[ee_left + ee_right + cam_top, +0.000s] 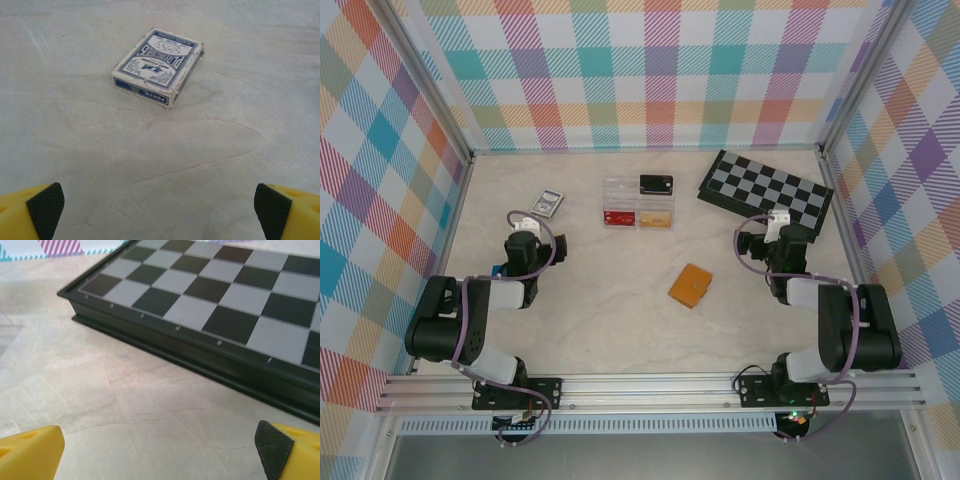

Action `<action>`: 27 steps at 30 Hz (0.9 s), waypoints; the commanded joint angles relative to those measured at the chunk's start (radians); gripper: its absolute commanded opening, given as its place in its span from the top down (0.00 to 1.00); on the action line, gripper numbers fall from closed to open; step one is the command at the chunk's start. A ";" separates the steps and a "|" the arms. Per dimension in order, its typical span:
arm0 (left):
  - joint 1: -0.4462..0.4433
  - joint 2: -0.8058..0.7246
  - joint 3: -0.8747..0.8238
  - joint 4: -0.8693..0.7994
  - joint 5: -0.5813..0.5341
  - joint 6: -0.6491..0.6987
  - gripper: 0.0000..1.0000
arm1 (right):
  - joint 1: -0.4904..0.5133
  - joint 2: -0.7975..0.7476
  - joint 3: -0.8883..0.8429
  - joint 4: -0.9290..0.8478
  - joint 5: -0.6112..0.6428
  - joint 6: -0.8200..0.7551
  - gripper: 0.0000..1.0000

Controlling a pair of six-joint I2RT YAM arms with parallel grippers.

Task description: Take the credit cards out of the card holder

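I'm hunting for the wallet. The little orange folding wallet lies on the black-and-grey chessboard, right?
No. The small orange-tan folding card holder lies on the pale marbled table, apart from the black-and-grey chessboard, as the top external view shows.

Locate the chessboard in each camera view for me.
Top external: chessboard at the upper right of the table.
Right wrist: chessboard across the upper right, near edge diagonal.
Left wrist: looks at the playing-card box instead.
Shared landmark: the pale veined table.

Chessboard (766,186) right; clear box (640,210) centre; poker deck (548,203) left.
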 commanded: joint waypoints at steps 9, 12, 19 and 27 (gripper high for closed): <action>0.014 -0.283 0.316 -0.825 -0.141 -0.420 0.00 | -0.006 -0.338 0.278 -0.742 -0.001 0.300 0.00; 0.012 -0.265 0.423 -1.036 -0.055 -0.497 0.00 | -0.005 -0.362 0.371 -0.966 -0.081 0.376 0.00; 0.010 -0.242 0.473 -1.134 0.179 -0.558 0.00 | -0.003 -0.313 0.488 -1.275 -0.248 0.449 0.00; -0.078 -0.214 0.457 -1.101 0.341 -0.569 0.00 | 0.139 -0.272 0.378 -1.218 -0.278 0.551 0.04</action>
